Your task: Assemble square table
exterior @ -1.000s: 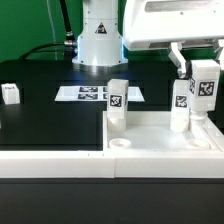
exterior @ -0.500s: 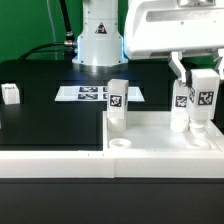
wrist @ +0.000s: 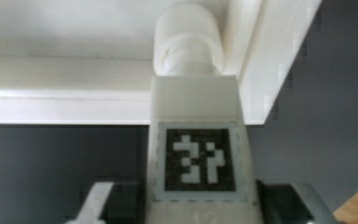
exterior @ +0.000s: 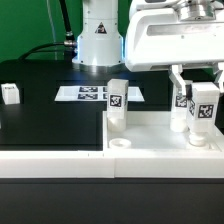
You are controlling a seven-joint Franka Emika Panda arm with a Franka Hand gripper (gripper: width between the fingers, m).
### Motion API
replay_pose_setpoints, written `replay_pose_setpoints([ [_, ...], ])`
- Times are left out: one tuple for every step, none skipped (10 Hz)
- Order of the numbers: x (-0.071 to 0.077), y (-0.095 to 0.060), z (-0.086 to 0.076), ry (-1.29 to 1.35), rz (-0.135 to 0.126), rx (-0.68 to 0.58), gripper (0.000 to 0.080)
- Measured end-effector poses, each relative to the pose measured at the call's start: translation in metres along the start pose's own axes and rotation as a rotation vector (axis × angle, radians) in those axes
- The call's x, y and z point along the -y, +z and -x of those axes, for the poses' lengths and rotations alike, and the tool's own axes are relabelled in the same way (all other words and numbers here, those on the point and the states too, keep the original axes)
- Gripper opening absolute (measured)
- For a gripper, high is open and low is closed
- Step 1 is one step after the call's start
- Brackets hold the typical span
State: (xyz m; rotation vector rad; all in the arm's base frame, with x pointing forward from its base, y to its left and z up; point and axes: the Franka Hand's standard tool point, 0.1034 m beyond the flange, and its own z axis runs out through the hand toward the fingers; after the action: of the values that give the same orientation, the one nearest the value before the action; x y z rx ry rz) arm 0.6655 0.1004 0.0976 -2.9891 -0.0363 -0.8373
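The jaws grip a smooth white block leg (exterior: 205,110) by its sides, upright, with its black-and-white tag facing outward. It hangs at the near corner of the flat rimmed square top (exterior: 150,138), on the exterior view's right. A second leg (exterior: 181,100) stands just beside it. A third leg (exterior: 117,104) stands at the top's far corner on the exterior view's left. The top lies on the black bench (exterior: 40,115).

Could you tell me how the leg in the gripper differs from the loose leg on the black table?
The held leg is upright; the loose leg sits low. The held leg is at the table top's corner; the loose leg rests apart from it. Both are white with tags.
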Motion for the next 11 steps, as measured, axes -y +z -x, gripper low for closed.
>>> replay_pose_setpoints([
  [0.001, 0.000, 0.000, -0.001, -0.001, 0.000, 0.0290],
  [0.001, 0.001, 0.001, -0.002, -0.001, -0.001, 0.0290],
  [0.001, 0.004, 0.004, -0.003, 0.000, 0.005, 0.0290],
  [0.002, 0.008, 0.008, -0.004, 0.001, 0.012, 0.0290],
  [0.003, 0.012, 0.013, -0.006, 0.002, 0.020, 0.0290],
  [0.004, 0.013, 0.012, -0.008, 0.002, 0.012, 0.0290],
  [0.004, 0.013, 0.012, -0.008, 0.003, 0.008, 0.0290],
  [0.003, 0.013, 0.012, -0.009, 0.003, 0.008, 0.0290],
  [0.003, 0.013, 0.012, -0.009, 0.003, 0.008, 0.0303],
  [0.003, 0.013, 0.012, -0.009, 0.003, 0.009, 0.0303],
  [0.003, 0.013, 0.012, -0.009, 0.003, 0.009, 0.0481],
])
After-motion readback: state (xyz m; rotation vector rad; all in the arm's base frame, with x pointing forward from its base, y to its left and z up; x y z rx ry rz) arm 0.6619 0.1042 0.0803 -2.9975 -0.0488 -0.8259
